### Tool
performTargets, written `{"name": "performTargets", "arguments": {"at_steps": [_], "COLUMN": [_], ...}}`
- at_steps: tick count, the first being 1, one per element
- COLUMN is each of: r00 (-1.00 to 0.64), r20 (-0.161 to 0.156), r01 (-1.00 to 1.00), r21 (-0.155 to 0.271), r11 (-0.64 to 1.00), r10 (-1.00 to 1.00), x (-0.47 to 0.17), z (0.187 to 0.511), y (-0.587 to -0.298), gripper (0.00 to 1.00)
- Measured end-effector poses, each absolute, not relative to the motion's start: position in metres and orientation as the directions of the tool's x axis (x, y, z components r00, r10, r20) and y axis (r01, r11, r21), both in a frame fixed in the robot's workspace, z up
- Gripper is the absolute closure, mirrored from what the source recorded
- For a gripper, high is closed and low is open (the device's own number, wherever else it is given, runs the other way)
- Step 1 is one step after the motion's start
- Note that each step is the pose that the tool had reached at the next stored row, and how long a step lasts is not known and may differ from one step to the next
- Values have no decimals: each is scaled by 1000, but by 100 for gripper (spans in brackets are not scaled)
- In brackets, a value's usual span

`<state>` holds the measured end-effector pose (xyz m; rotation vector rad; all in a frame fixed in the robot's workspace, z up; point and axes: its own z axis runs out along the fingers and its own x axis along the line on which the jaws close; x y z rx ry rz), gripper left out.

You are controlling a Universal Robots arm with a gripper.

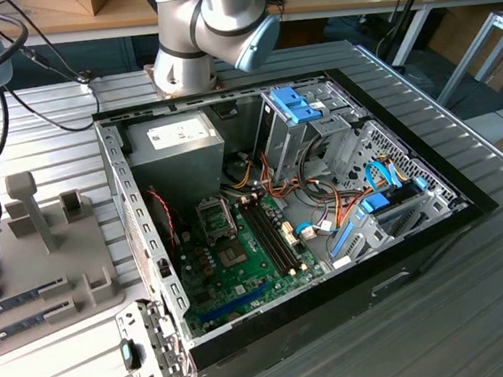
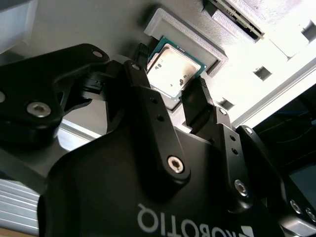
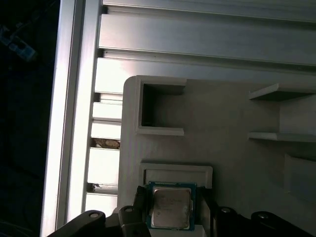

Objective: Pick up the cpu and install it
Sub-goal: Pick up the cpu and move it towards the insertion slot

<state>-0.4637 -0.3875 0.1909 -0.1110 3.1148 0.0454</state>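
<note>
Gripper (image 2: pixel 170 79) is sitting right down over the cpu (image 2: pixel 173 66), with one black finger (image 2: pixel 193 98) on each side of it. Jaws are open narrow, only a touch wider than the chip. Honestly, I can't tell if the pads are actually touching its edges yet or are just beside them. Nothing is lifted: the cpu is still lying flat in its pocket.

You get the same story in the first wrist view. The cpu (image 3: pixel 170 207) has its silvery top facing up and a thin green board edge around it, and the gripper (image 3: pixel 173 213) straddles it with a finger (image 3: pixel 140 203) close along the edge. The pocket is a shallow square recess with a raised rim in a pale grey holder block (image 3: pixel 222 123). That block has another empty square recess and a few ledges further along, and it rests on the ribbed aluminium table (image 3: pixel 197 39).

In the exterior view, the arm (image 1: pixel 209 23) stands at the far side of the table. The open PC case (image 1: pixel 433 224) lies on its side in the middle. Inside it you can see the green motherboard (image 1: pixel 242 278) with the black socket frame (image 1: pixel 216 217) and, at the far end, the grey power supply (image 1: pixel 177 151). A grey fixture (image 1: pixel 71 259) sits on the exterior view's left, well apart from the socket.
</note>
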Motion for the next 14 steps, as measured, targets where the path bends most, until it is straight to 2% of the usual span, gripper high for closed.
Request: {"name": "performTargets", "arguments": {"at_steps": [1,2,14], "r00": [-997,-997,-997], "r20": [-26,-26,-26], "r01": [-71,-71,-71], "r21": [28,28,29], "r11": [997,997,997], "r10": [-71,-71,-71], "x": [-464,-464,-464], "z": [191,191,193], "y": [-387,-387,-387], "gripper": [46,53,53]}}
